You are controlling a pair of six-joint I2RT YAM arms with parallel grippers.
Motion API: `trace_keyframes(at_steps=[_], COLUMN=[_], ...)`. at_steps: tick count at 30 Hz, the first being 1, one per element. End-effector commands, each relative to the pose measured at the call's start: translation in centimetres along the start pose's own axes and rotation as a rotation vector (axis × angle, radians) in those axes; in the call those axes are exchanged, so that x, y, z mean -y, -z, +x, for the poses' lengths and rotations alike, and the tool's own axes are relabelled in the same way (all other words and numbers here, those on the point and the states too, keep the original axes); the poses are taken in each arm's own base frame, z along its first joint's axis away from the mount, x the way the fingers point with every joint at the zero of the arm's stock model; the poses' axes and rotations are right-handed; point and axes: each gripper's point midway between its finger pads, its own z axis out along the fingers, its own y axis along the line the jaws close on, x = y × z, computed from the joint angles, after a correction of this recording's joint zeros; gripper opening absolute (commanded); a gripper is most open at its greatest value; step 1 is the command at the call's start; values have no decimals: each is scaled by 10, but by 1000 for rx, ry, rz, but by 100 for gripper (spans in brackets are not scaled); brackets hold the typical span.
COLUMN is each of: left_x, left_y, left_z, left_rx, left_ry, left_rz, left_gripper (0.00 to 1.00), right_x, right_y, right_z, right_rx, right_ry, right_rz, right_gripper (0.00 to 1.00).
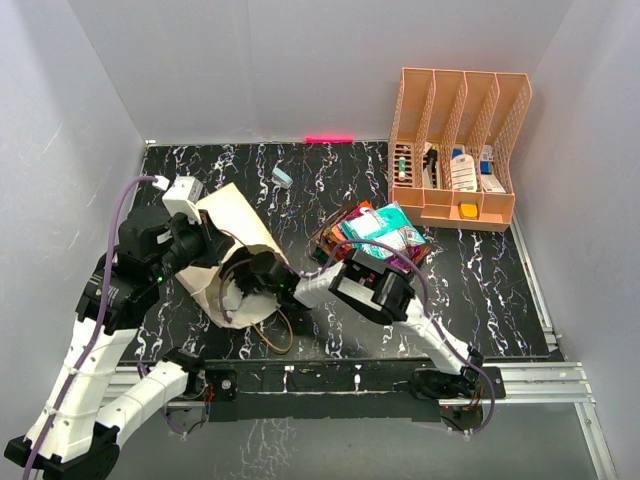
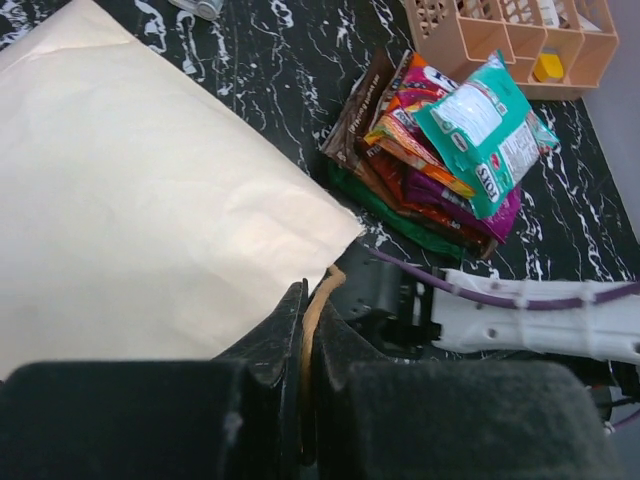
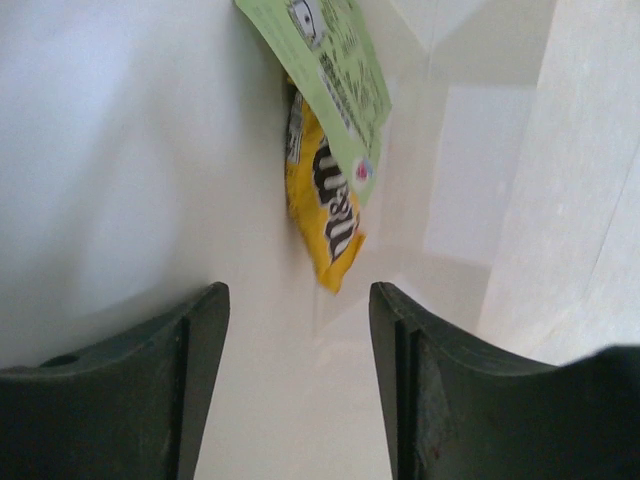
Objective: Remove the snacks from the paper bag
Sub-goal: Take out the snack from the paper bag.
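Yellow packet (image 3: 325, 215), green packet (image 3: 330, 70) inside bag (image 1: 240, 218)

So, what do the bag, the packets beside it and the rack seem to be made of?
Bag: tan paper, matte, probably kraft; it shows soft creases and no shine.
Packets: thin printed foil or plastic film, glossy; they crinkle and catch the light.
Rack: orange plastic, dull, perhaps moulded or printed; its walls carry a regular lattice of holes.

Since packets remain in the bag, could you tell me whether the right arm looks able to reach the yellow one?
Probably yes: the right pincer is open inside the bag, facing the yellow packet with nothing between; the green packet overlaps only its far part.
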Motion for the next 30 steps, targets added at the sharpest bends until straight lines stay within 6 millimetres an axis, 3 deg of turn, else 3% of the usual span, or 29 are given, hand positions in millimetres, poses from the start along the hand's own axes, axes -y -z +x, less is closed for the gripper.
trace_keyframes(at_steps=[1,5,8,14,18,25,30], left_x=[-17,-14,-4,7,13,25,31], left_y=[7,7,7,7,9,13,15], left_z=[-7,-6,-5,-1,1,4,10], left_rx=[62,77,80,74,69,62,46], left_ry=[12,-4,-48,-100,-128,-181,-218], left_rz=[-97,-68,-3,77,112,180,217], left_gripper=[0,0,0,0,0,0,0], right_x=[74,60,64,80,81,53,43], right_y=[46,66,64,49,30,-1,-26], right_z=[-11,-28,-48,-68,-65,-58,-55], right_rx=[35,109,160,251,222,170,161], right_ry=[-311,-387,-367,-262,-146,72,182], right_rz=[188,169,186,238,238,127,104], right_gripper=[63,64,63,62,61,61,61])
